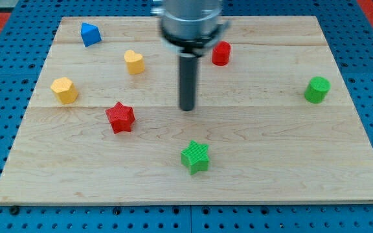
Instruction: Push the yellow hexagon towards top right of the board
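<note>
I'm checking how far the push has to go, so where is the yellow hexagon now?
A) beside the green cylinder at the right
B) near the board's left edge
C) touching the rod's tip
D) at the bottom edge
B: the yellow hexagon sits near the board's left edge, well left of my tip.

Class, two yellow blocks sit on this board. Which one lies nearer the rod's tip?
The yellow heart, toward the view's top, lies nearer my tip. The yellow hexagon sits farther off, close to the board's left edge.
</note>
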Motion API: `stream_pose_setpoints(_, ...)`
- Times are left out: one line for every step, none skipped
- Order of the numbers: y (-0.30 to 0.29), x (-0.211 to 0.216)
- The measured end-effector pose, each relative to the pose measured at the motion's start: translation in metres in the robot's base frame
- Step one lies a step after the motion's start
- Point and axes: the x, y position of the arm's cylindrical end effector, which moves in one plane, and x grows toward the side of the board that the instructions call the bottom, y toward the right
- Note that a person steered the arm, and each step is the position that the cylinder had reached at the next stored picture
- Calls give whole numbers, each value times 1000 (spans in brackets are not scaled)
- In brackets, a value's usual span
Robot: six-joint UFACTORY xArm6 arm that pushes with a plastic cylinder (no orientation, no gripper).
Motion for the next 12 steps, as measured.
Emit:
stream_pose_setpoints(-82,-2)
stream_pose_setpoints(-130,1)
stream_pose_setpoints(-202,1)
stream_pose_setpoints(-238,-3)
stream_pose_setpoints(-175,-26)
stream_pose_setpoints(-86,-49)
stream_pose_setpoints(-148,-49)
stream_pose_setpoints(-224,-49)
stream_pose_setpoints(-193,-98)
stream_pose_setpoints(-117,-74)
stream_pose_setpoints(-108,-33)
stream_pose_setpoints(-123,-28)
